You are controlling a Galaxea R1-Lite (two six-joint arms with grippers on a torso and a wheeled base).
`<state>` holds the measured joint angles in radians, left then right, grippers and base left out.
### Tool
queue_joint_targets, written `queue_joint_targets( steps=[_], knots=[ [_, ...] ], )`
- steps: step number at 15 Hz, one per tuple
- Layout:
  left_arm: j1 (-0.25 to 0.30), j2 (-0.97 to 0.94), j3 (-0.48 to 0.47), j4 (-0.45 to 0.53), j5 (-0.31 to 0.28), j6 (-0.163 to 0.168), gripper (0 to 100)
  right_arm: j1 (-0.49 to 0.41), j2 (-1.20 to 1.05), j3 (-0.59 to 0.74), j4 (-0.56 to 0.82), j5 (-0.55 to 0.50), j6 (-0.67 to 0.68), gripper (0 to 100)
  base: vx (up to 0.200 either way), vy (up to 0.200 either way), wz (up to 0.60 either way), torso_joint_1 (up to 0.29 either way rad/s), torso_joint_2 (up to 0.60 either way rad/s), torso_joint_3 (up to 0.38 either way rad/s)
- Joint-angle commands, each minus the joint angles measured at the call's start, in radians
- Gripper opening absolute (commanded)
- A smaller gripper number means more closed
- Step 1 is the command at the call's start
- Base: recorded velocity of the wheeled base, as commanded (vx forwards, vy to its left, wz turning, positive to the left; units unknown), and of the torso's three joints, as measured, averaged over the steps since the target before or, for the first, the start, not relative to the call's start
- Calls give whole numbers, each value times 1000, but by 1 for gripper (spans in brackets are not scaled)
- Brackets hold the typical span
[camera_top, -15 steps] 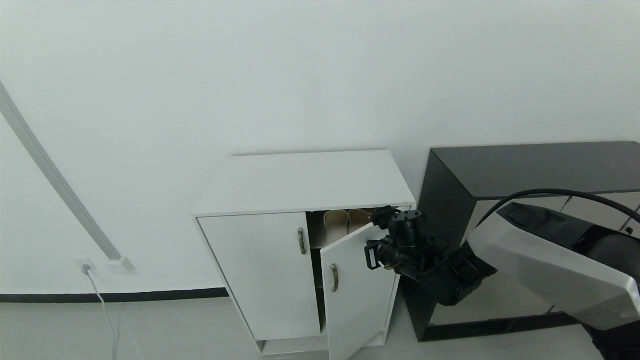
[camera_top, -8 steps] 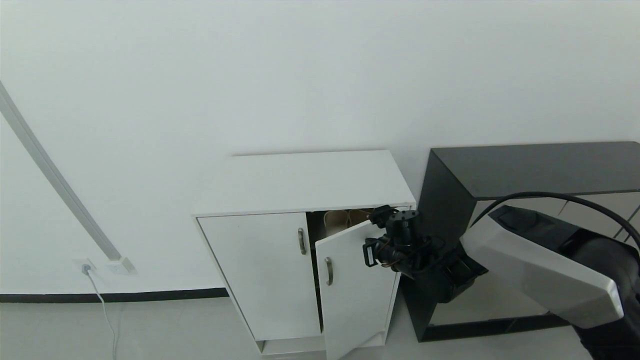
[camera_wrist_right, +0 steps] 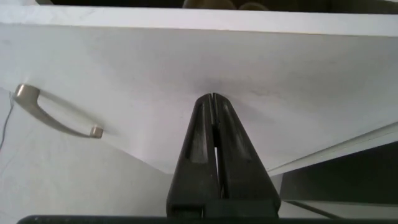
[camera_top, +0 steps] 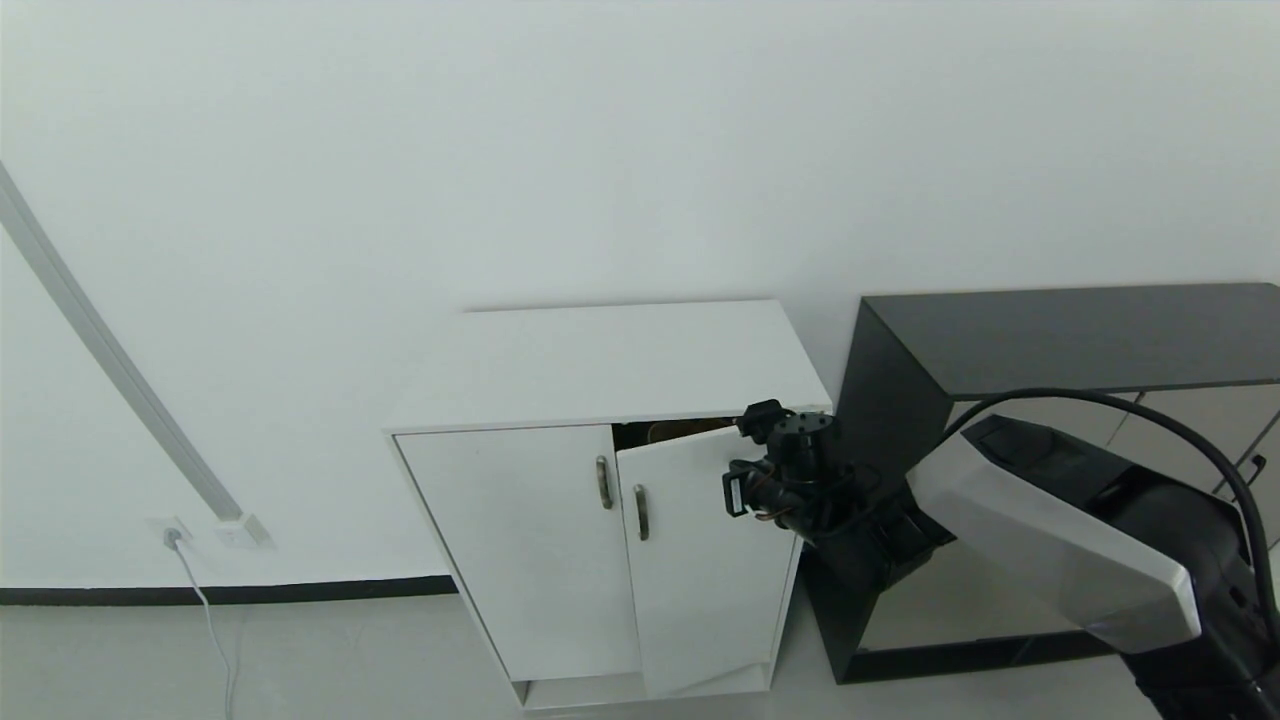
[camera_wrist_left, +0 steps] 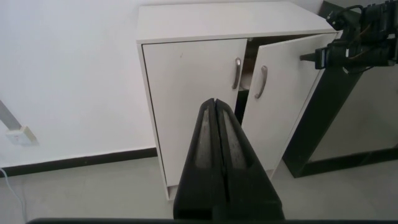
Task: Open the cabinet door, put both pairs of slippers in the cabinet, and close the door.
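The white cabinet (camera_top: 610, 365) stands against the wall with its left door (camera_top: 520, 550) closed. The right door (camera_top: 700, 570) is ajar by a narrow gap at its top. Beige slippers (camera_wrist_right: 214, 4) lie on the shelf inside, just past the door's upper edge. My right gripper (camera_top: 738, 492) is shut, its tip against the outer face of the right door (camera_wrist_right: 124, 68), near the top and away from the handle (camera_wrist_right: 56, 115). My left gripper (camera_wrist_left: 214, 102) is shut on nothing and hangs well back from the cabinet (camera_wrist_left: 186, 81), facing its front.
A black cabinet (camera_top: 1050, 340) with a reflective front stands right beside the white one. To the left, a wall socket (camera_top: 172, 537) has a cable hanging to the floor. A grey duct (camera_top: 100, 345) runs slantwise up the wall. Bare floor lies before the cabinet.
My right gripper has moved left against the right door and swung it most of the way closed. The gap has narrowed and the slippers are nearly hidden in the head view.
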<state>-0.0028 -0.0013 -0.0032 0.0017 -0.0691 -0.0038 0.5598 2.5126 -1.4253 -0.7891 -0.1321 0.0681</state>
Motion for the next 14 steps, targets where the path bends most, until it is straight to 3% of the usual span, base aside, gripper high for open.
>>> queue_joint_targets(
  steps=[1,7,14],
  knots=[
    [0,1,0,0,0,-1,0,-4,6,-14,-1,0,-1,0,0,0,0,0,0,0],
    [0,1,0,0,0,-1,0,-29,54,-106,-1,-1,1,0,0,0,0,0,0,0],
    [0,1,0,0,0,-1,0,-34,54,-115,1,-3,1,0,0,0,0,0,0,0]
  ],
)
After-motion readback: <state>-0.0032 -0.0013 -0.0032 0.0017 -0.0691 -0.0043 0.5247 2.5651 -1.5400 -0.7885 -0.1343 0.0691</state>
